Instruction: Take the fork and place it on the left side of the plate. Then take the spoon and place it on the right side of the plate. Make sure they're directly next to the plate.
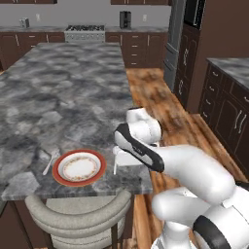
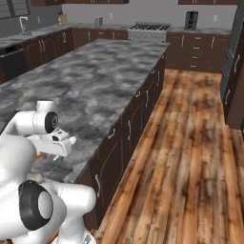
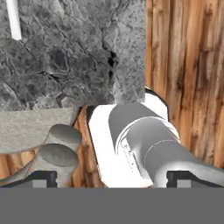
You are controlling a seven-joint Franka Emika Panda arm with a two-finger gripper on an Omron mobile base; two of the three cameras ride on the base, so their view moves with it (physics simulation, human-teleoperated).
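Grey marbled tabletop (image 3: pixel 65 57) fills upper left; a white utensil handle (image 3: pixel 14 19) lies at its top-left. Wooden floor (image 3: pixel 188 57) at right. Stool back (image 3: pixel 39 131) below.

Grey marble island counter (image 1: pixel 58 97) carries the plate (image 1: pixel 79 167), fork (image 1: pixel 48 163) left, spoon (image 1: pixel 115 165) right.

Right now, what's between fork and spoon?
The plate lies between them: fork by its left rim, spoon off its right, in the left base view.

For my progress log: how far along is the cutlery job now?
Looks done: the fork lies left of the plate, and a thin white handle, likely the spoon, lies right of it. In hand: nothing, the gripper is open. Left: perhaps nothing.
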